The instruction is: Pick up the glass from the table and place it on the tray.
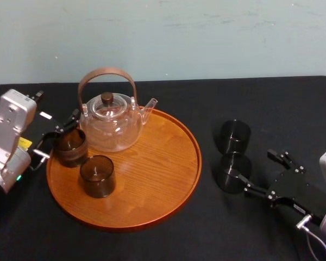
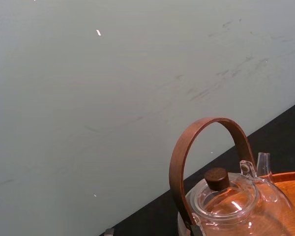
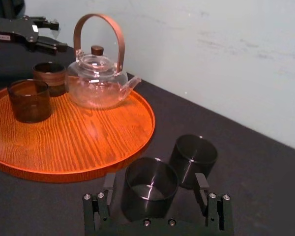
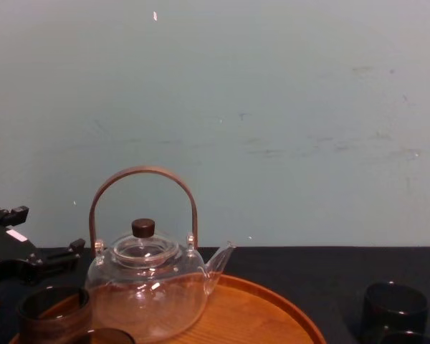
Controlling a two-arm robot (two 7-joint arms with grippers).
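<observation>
clear teapot on wooden tray

1. Tray: you've got orange-brown wood here. The grain is plain to see and the surface is smooth w/ a soft satin sheen.
2. Teapot: clear glass, glossy, w/ bright glints. Its hoop handle looks like matt brown wood. Lid knob is dark wood.
3. Front brown cup and back brown cup: smoky see-through glass, glossy.
4. Near dark glass and far dark glass: almost black, glossy, w/ glints on the rims.
5. Worktop: black cloth, matt and dull.
6. Right hand: matt black, and you can see small bright metal screw heads.
7. Wall: pale, matt, scuffed in places.
</observation>
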